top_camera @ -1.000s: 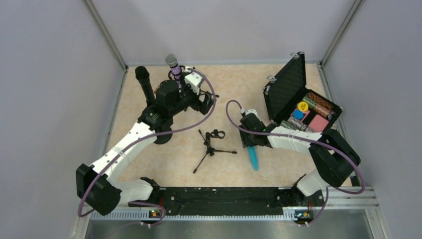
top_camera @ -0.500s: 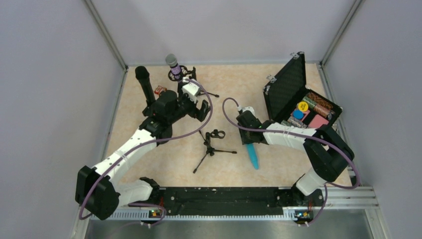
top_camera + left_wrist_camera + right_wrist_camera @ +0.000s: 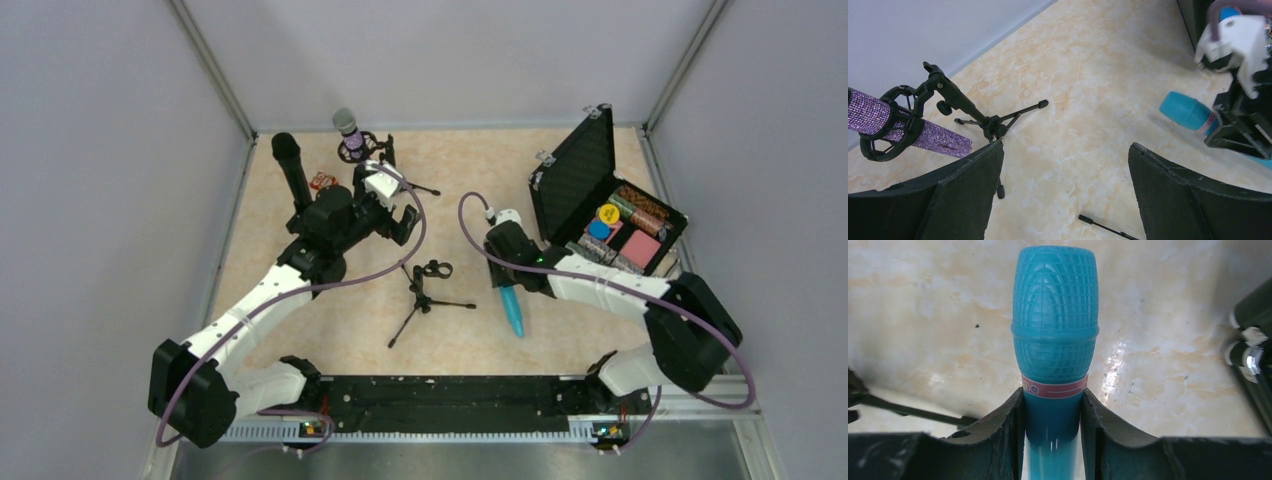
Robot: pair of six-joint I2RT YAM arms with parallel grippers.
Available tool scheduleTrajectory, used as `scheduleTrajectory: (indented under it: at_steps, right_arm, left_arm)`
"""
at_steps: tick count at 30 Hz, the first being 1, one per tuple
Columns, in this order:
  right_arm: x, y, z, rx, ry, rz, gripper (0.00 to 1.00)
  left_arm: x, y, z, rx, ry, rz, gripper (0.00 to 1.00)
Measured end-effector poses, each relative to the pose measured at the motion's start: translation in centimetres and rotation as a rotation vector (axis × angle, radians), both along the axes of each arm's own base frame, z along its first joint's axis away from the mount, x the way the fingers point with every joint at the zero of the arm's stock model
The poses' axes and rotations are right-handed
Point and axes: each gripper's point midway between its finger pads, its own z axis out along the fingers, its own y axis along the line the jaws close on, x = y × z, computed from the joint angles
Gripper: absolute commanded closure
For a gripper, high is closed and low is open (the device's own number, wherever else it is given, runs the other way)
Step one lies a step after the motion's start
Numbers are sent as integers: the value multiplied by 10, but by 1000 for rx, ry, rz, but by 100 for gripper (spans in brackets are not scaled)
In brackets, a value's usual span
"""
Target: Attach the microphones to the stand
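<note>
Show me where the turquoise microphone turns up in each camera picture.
Top external: the turquoise microphone is right of centre, sticking out toward the near edge.
Left wrist: at the far right edge, its head pointing left.
Right wrist: dead centre, head uppermost.
Shared landmark: the right gripper, shut on it in all three.

The turquoise microphone (image 3: 1055,330) is smooth, faintly glossy plastic with a moulded grid on its head. The purple microphone (image 3: 943,137) is crusted with glittering stones. Its stand (image 3: 963,102) looks matt black, as do the right gripper (image 3: 1052,407) fingers (image 3: 993,437). The tabletop (image 3: 1168,305) is marbled beige with a soft sheen and bright glare spots.
</note>
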Motion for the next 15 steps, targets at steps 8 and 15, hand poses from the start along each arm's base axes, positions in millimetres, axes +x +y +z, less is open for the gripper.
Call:
scheduleTrajectory:
  at_steps: [8, 15]
  right_arm:
    - [4, 4, 71, 187, -238, 32, 100]
    - [-8, 7, 112, 331, -416, 133, 100]
  left_arm:
    - [0, 0, -1, 5, -3, 0, 1]
    - [1, 0, -1, 8, -3, -1, 1]
